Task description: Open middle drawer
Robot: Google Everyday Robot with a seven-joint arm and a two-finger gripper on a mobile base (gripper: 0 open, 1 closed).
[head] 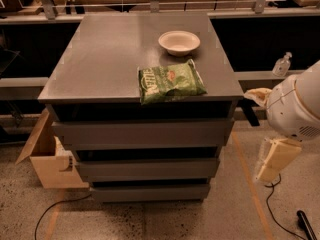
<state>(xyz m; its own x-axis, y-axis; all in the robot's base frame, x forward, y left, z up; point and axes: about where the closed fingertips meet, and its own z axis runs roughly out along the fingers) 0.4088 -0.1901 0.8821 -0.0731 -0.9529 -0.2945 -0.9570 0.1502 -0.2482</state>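
The grey cabinet (100,69) has three stacked drawer fronts. The middle drawer (147,168) is the second front, plain dark grey with no handle, and it looks shut. The taller top drawer (142,133) sits above it and the narrow bottom drawer (150,191) below. My white arm (295,109) hangs to the right of the cabinet. Its pale gripper (274,160) points down a little above the height of the cabinet top, apart from the cabinet's right side and holding nothing that I can see.
A white bowl (179,42) and a green chip bag (169,82) lie on the cabinet top, the bag near the front edge. An open cardboard box (47,156) stands at the cabinet's lower left. Cables (50,216) run over the floor. A clear bottle (282,64) stands behind on the right.
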